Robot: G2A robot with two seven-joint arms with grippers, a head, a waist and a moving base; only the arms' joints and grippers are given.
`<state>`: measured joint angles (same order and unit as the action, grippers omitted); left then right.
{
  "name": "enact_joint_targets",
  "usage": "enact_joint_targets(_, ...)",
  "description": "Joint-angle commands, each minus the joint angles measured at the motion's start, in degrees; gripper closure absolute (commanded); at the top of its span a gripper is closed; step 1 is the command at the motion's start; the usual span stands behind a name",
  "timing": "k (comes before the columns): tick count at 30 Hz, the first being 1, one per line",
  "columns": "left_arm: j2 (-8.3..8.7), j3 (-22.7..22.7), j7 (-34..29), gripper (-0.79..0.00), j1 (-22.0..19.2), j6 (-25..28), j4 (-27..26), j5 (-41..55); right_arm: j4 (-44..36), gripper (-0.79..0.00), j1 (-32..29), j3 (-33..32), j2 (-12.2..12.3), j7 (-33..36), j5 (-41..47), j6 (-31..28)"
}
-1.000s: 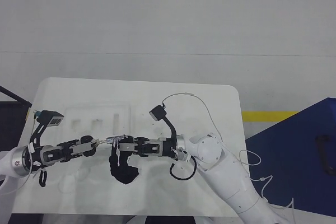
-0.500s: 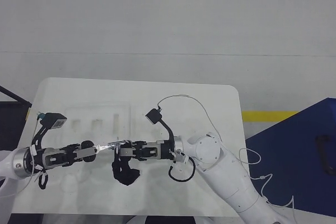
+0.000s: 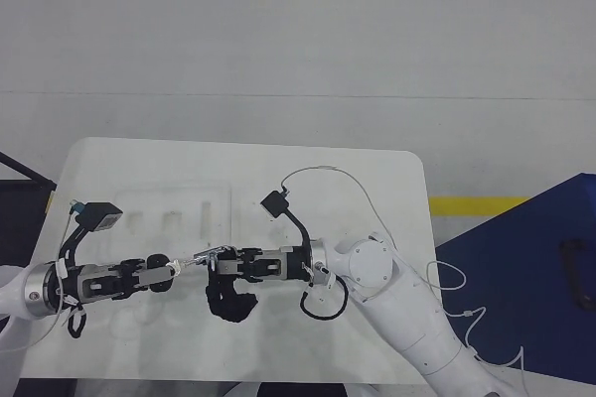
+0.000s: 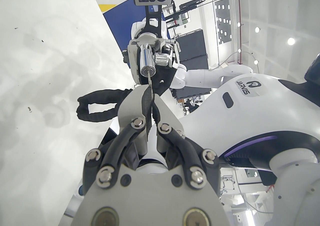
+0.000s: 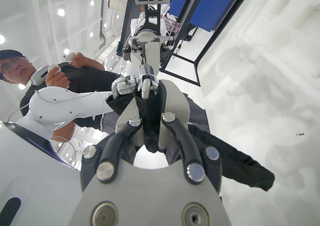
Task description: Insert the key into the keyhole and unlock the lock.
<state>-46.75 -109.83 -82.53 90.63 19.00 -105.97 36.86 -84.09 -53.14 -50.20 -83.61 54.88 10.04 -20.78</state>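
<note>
Two claws face each other nose to nose above the white counter. The left claw is pressed together on one thin key, whose tip sits at the keyhole in the end face of one chrome lock. The right claw pinches that lock by its body and black sleeve, and a single black loop droops from it over the counter, near one white foam tray.
</note>
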Motion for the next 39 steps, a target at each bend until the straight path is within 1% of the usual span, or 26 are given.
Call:
enact_joint_targets(1, 0.00, 0.00, 0.00, 0.000, 0.00, 0.00, 0.00, 0.00, 0.00, 0.000, 0.00, 0.00, 0.00, 0.00, 0.00, 0.00)
enact_joint_targets(6, -0.09, 0.08, 1.81, 0.000, 0.83, 0.56, -2.45, -1.64, -1.83, 0.000, -0.84, 0.21, 0.25, -0.39, -1.10, 1.39)
enact_joint_targets(13, -0.01, -0.76, 1.91, 0.000, 1.62, 1.11, -3.06, -3.36, -2.81, 0.000, -0.63, 1.04, 0.48, -0.62, -4.49, 1.43)
enact_joint_targets(18, -0.11, -1.44, 3.47, 0.000, 2.21, 6.22, -4.50, -6.85, -3.34, 0.000, -0.74, 0.95, 0.65, -0.82, -4.58, 1.60)
enact_joint_targets(23, -0.26, -2.27, 11.25, 0.000, 4.62, 14.00, -8.35, -14.91, -3.73, 0.000, -1.02, 0.39, 0.89, -0.75, -3.32, 1.50)
enact_joint_targets(28, -0.15, -3.15, 19.08, 0.000, 7.74, 21.84, -10.82, -22.56, -3.48, 0.000, -0.97, 0.24, 1.04, -0.52, -2.45, 1.54)
enact_joint_targets(29, -0.13, -3.22, 20.01, 0.000, 8.25, 22.77, -10.98, -23.78, -3.46, 0.000, -0.96, 0.24, 1.05, -0.55, -2.33, 1.55)
enact_joint_targets(32, 0.07, -3.74, 26.03, 0.000, 10.27, 28.78, -12.46, -30.99, -3.26, 0.000, -0.97, 0.34, 1.08, -0.46, -1.37, 1.47)
enact_joint_targets(33, 0.08, -3.73, 26.65, 0.000, 10.52, 29.41, -12.42, -31.56, -3.22, 0.000, -0.93, 0.36, 1.10, -0.43, -1.30, 1.45)
enact_joint_targets(39, 0.08, -3.73, 26.65, 0.000, 10.52, 29.41, -12.42, -31.56, -3.22, 0.000, -0.93, 0.36, 1.10, -0.43, -1.30, 1.45)
